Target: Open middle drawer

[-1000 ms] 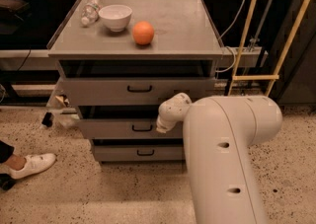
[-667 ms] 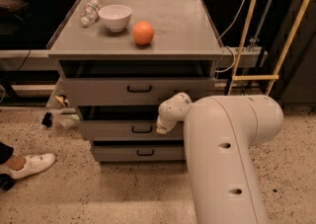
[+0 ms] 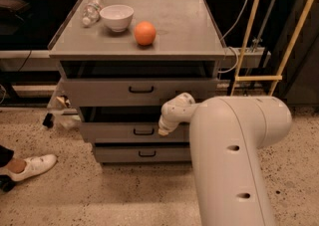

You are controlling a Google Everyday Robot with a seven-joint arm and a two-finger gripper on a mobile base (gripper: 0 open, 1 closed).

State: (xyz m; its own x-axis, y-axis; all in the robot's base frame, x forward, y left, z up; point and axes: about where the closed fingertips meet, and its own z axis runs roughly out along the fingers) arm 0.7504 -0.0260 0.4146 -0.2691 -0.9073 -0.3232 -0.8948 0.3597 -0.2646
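cabinet top: grey, flat
on it: white bowl, orange near it, clear bottle lying at the back left
gripper: at the middle drawer front

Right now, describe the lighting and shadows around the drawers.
Camera view: light from above brightens the cabinet top; the orange and bowl cast small shadows; deep shadow fills the gap above the middle drawer; the hand, right of that drawer's handle, is evenly lit; the space behind is near black.
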